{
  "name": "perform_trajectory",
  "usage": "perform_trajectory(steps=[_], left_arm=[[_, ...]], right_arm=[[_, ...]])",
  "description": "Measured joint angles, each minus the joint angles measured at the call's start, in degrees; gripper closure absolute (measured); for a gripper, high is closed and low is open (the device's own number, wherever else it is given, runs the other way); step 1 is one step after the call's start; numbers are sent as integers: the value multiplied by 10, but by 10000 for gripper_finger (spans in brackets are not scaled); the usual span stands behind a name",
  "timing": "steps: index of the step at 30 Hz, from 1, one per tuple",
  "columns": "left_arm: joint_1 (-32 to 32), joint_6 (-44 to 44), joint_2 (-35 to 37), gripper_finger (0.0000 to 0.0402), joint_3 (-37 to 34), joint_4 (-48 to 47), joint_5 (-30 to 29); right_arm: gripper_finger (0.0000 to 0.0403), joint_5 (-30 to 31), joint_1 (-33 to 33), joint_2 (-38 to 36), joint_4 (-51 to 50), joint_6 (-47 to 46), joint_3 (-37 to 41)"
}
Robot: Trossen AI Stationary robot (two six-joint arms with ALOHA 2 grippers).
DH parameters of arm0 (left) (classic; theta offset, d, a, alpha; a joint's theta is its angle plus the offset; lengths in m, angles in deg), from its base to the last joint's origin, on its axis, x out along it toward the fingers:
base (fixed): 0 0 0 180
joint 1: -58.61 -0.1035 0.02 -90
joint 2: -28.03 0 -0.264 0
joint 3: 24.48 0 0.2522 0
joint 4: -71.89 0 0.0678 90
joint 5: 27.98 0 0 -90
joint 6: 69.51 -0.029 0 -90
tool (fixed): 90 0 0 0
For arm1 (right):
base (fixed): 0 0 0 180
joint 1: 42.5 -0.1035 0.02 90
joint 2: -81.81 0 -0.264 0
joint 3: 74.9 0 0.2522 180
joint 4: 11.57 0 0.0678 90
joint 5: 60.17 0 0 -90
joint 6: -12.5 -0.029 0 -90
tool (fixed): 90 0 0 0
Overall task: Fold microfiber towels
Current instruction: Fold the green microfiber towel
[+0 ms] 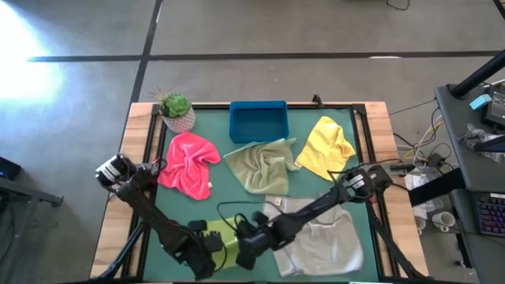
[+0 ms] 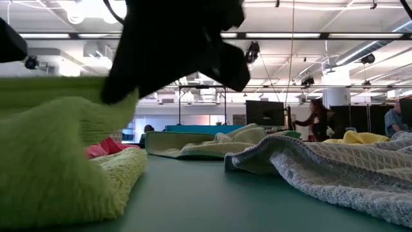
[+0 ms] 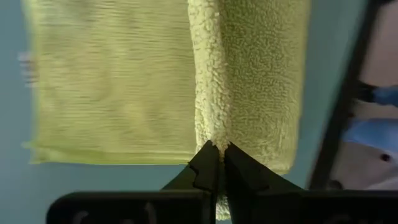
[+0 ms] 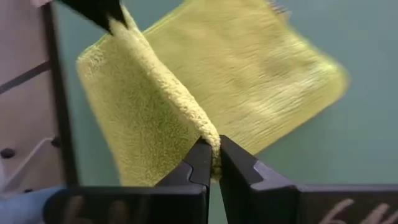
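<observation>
Both arms reach low over the counter's (image 1: 316, 197) near edge. The left end effector (image 3: 216, 151) pinches a fold of the lime green towel (image 1: 222, 237); just beside it, the right end effector (image 4: 211, 149) is clamped on that fold too. Pink (image 1: 188, 164), olive (image 1: 260, 164), yellow (image 1: 327, 146) and grey (image 1: 327, 237) towels lie spread around.

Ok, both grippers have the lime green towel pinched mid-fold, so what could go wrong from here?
The left gripper and right gripper each pinch only a thin bit of the lime green towel's edge, so a corner may slip out and spoil the fold. The two grippers work close together, so they might bump. The light grey towel lies right beside, and the right arm reaches over it and could drag it.
</observation>
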Motion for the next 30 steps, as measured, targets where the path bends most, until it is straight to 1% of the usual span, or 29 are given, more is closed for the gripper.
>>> perform_trajectory(steps=[4, 9, 13, 15, 27, 30], left_arm=[[-11, 5, 11, 400, -1, -39, -8], [-32, -7, 15, 400, -13, -44, -8], [-47, -15, 15, 400, -22, -52, -9], [-53, -15, 15, 400, -24, -61, -10], [-55, -15, 16, 400, -24, -57, -21], [-55, -14, 16, 390, -24, -57, -24]], right_arm=[[391, 2, 14, 0, -22, 7, -11], [391, 3, 29, 1, -31, 8, -2], [391, 39, 38, 3, -34, 31, -1], [391, 41, 41, 4, -34, 43, -1], [390, 43, 46, 6, -34, 42, 1], [390, 42, 48, 6, -34, 38, 1]])
